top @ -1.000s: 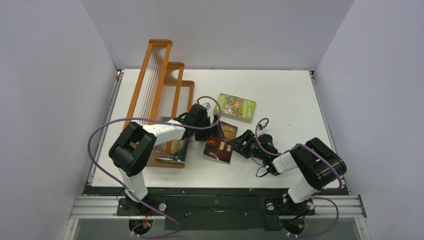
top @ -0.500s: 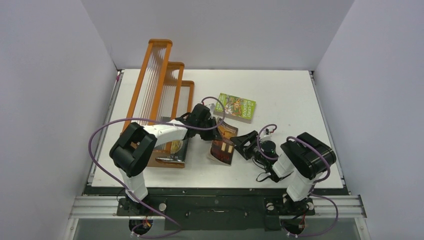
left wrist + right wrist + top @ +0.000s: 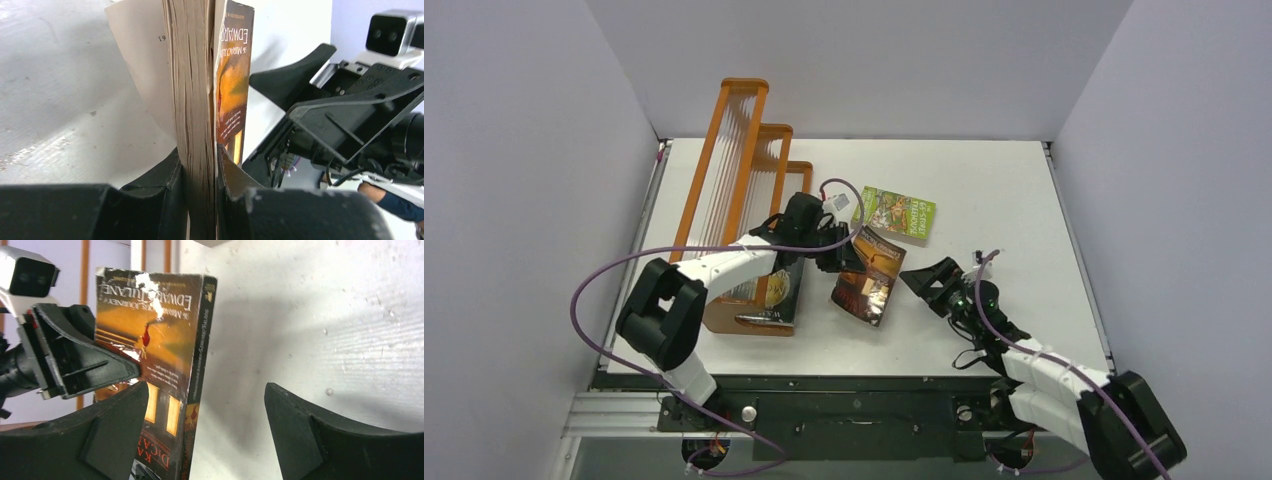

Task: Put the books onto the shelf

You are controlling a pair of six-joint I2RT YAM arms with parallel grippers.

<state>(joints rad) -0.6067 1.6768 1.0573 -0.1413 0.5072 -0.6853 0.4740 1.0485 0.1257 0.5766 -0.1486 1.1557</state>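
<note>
Brown-orange "Edward Tulane" bk (image 3: pixel 150 340) clamped in left hand (image 3: pixel 200 170), right hand (image 3: pixel 205 395) wide apart nr spine

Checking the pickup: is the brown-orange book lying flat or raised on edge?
Raised on edge, tilted: the left gripper clamps the brown-orange book by its pages; one loose page splays out.

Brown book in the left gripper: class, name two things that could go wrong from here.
1. The left gripper pinches the brown book near one edge only, so it may pivot or slip.
2. A loose page fans out outside the grip and could snag on the shelf.
</note>
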